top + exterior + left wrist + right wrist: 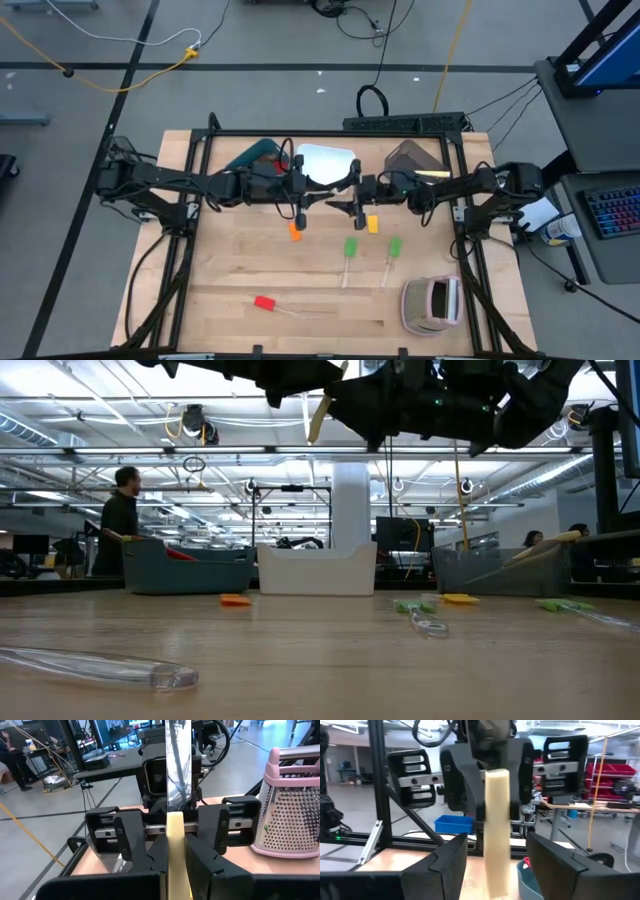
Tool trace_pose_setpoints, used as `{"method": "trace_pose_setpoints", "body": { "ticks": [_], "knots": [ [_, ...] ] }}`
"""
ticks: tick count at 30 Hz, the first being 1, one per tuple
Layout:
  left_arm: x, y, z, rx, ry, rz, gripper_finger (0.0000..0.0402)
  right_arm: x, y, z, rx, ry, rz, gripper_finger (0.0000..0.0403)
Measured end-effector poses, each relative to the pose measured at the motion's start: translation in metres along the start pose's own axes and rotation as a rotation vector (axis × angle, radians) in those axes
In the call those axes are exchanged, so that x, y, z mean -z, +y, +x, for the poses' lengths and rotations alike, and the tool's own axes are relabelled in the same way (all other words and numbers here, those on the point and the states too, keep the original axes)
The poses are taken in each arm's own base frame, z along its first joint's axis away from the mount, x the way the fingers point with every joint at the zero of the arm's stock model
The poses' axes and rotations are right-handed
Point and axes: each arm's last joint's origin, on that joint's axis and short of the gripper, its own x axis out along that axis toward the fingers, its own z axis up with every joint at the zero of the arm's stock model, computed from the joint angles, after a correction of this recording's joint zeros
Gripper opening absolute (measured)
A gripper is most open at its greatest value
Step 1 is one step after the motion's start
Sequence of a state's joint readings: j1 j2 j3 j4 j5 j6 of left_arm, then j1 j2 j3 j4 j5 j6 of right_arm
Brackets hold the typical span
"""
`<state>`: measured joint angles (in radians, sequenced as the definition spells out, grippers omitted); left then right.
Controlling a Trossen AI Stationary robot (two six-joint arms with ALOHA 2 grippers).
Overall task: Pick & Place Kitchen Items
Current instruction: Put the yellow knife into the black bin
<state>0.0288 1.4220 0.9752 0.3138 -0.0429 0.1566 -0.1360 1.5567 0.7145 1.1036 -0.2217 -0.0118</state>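
Closest in on the low view, a clear stick (pixel 100 665) lies flat on the table (pixel 230 265); judging by the high view, it belongs to the red spatula (pixel 263 302) out front. So there's plenty left to do.

I count 5 spatulas loose on the wood: the red one, an orange one (pixel 295 232), a yellow one (pixel 372 224) and 2 green ones (pixel 350 247) (pixel 395 247). The grater (pixel 432 303) sits at the front right.

Some sorting looks done. Something red shows in the teal bin (pixel 180 554), and a pale handle (pixel 432 174) leans out of the brown bin (pixel 415 155). By my reckoning the job is partway through.

Now the action: both arms meet in mid-air, by the white bin (pixel 325 160). The left gripper (pixel 176 870) is clenched on the knife (pixel 497 810), its fingers pressed against the pale handle and the blade pointing up.

The right gripper (pixel 497 870) faces it with its fingers partly open. The handle stands between them, and neither finger touches it. This looks like a handover, and the knife is in no bin yet.
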Motion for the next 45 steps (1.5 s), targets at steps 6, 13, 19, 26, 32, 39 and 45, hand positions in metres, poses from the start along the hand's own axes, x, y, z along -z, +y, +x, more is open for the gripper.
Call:
{"method": "trace_pose_setpoints", "body": {
  "ticks": [6, 13, 19, 26, 32, 39, 45],
  "knots": [
    [-0.003, 0.0, 0.0, -0.005, -0.027, 0.0, 0.0031, -0.006, -0.001, 0.004, -0.017, -0.019, -0.005, 0.0181],
    [-0.003, 0.001, 0.0, -0.008, -0.035, 0.006, 0.0031, -0.004, -0.001, 0.005, -0.017, 0.01, 0.002, 0.0129],
    [-0.003, 0.001, 0.0, -0.016, -0.034, 0.001, 0.0031, -0.004, -0.002, 0.005, -0.016, 0.009, 0.0, 0.0075],
    [-0.001, 0.001, 0.0, -0.014, -0.011, -0.002, 0.0031, -0.002, -0.002, 0.005, -0.016, 0.028, 0.008, 0.0065],
    [0.002, 0.0, 0.0, -0.008, 0.029, -0.007, 0.0035, 0.002, -0.001, 0.005, -0.014, 0.073, 0.02, 0.0074],
    [0.009, -0.001, 0.0, 0.002, 0.099, -0.028, 0.0047, 0.001, -0.003, -0.001, -0.005, 0.176, 0.042, 0.0069],
    [0.012, -0.001, -0.001, -0.003, 0.132, -0.048, 0.0048, -0.016, -0.003, -0.017, 0.016, 0.277, 0.06, 0.007]
  ]
}}
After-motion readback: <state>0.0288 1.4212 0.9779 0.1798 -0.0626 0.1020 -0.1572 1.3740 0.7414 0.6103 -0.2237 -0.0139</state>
